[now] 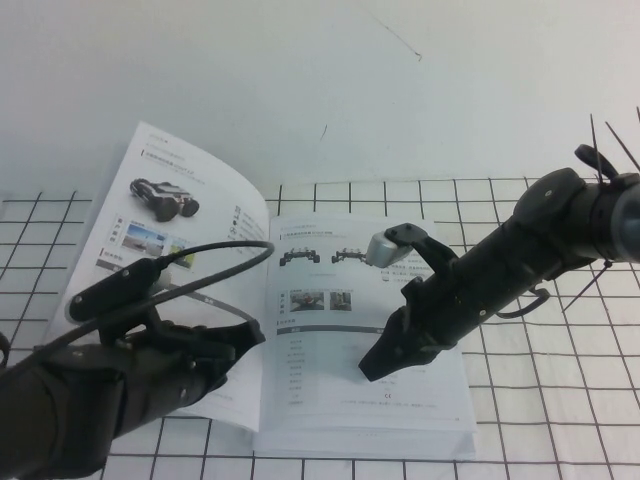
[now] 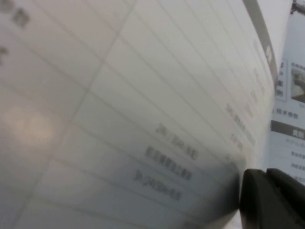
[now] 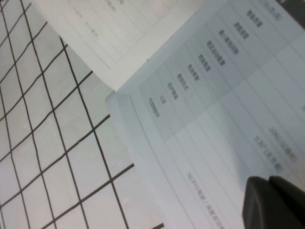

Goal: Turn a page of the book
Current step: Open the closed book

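The book (image 1: 330, 330) lies open on the grid-lined tabletop (image 1: 560, 400), in the middle of the scene. Its right half lies flat, showing robot photos above a table of text. The page (image 1: 185, 230) on the left stands raised and curved, its far edge lifted well off the tabletop.

The right claw (image 1: 385, 360) hovers above the flat right-hand page, near its middle, fingers pressed together with nothing between them. The left claw (image 1: 235, 340) sits at the near left, just beside the raised page's lower edge; it is closed.

The high view alone shows both arms and the whole spread. The left wrist view is filled by the curved page (image 2: 143, 119) close up, a dark fingertip (image 2: 271, 200) at its edge. The right wrist view shows the book's near corner (image 3: 205, 119) on the grid (image 3: 57, 143), with a dark fingertip (image 3: 274, 202) over the printed table.
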You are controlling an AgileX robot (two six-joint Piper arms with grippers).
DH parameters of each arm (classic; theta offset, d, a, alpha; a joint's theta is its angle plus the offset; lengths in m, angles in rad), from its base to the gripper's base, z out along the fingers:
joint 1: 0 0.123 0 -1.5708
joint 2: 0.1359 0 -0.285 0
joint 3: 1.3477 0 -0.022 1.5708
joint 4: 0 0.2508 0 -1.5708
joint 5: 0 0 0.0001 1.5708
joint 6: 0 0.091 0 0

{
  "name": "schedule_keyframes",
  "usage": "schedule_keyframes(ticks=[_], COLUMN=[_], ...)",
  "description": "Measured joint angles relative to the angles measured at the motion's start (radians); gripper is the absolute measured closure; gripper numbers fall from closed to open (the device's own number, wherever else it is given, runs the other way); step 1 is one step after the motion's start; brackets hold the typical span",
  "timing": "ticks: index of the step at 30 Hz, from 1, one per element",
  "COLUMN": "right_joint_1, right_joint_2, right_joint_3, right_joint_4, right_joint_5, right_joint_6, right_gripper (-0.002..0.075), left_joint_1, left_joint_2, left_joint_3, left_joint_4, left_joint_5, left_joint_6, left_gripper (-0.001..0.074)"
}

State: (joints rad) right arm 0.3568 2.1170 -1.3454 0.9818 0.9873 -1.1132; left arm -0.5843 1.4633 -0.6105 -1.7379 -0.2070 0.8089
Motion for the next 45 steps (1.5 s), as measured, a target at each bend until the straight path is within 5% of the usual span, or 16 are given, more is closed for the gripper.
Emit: schedule_keyframes(ticks=[27, 39, 45], right_joint_1=[0.000, 0.000, 0.000], right_joint_2=[0.004, -0.287, -0.507], right_joint_3=[-0.001, -0.001, -0.001], right_joint_4=[-0.138, -0.176, -0.284], right_joint_5=[-0.066, -0.079, 0.011], right_joint_6=[0.214, 0.212, 0.221], right_gripper=[0.0726, 0.0726, 0.0726], left_joint_1=[0.050, 0.050, 0.050], left_joint_2=[0.227, -0.097, -0.348], left_joint_3=[-0.018, -0.008, -0.008], left_joint_4=[0.046, 0.050, 0.136], left_joint_5=[0.130, 0.178, 0.422], left_joint_6=[0.072, 0.245, 0.332], left_gripper=[0.0738, 0.0738, 0.0738])
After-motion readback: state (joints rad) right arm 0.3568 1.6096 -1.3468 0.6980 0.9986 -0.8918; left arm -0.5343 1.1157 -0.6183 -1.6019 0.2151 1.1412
